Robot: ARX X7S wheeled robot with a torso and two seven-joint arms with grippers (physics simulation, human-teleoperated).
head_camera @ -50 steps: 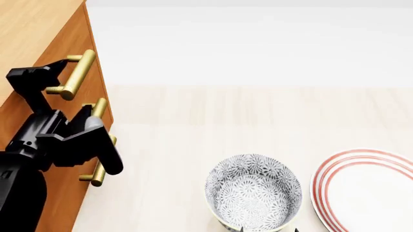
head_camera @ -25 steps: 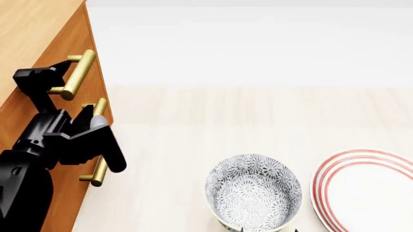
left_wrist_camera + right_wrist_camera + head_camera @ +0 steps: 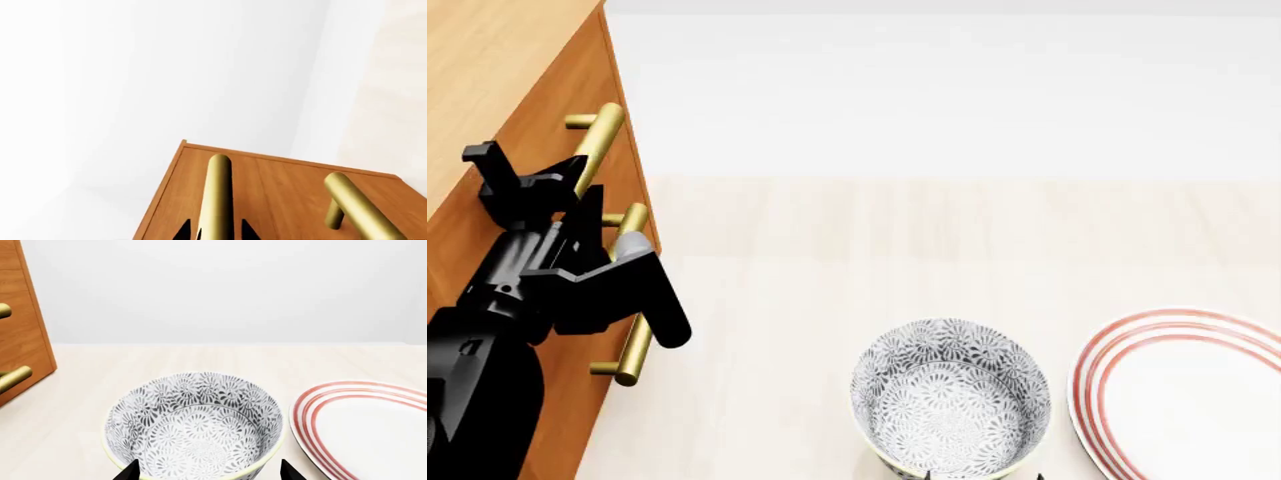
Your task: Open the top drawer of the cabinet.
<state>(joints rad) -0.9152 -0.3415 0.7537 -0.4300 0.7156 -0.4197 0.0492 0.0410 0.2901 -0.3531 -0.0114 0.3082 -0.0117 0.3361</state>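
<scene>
The cabinet (image 3: 494, 60) stands at the left of the head view, orange-brown with a lighter top. The top drawer (image 3: 554, 105) looks flush with the front and carries a brass bar handle (image 3: 595, 135). My left gripper (image 3: 523, 168) is open at the handle's near end. In the left wrist view the handle (image 3: 217, 195) runs between the two black fingertips of the left gripper (image 3: 215, 231), with a small gap on one side. My right gripper (image 3: 208, 471) is open, with its tips both at the near edge of the patterned bowl (image 3: 195, 422).
The two lower drawers' handles (image 3: 630, 225) (image 3: 630, 355) sit below the top one, partly behind my left arm. The bowl (image 3: 950, 398) and a red-ringed white plate (image 3: 1181, 395) stand on the pale wooden floor to the right of the cabinet.
My left gripper has moved along the cabinet front to the near end of the top handle, so the bar now lies between its fingers. The right arm, bowl and plate have not moved.
</scene>
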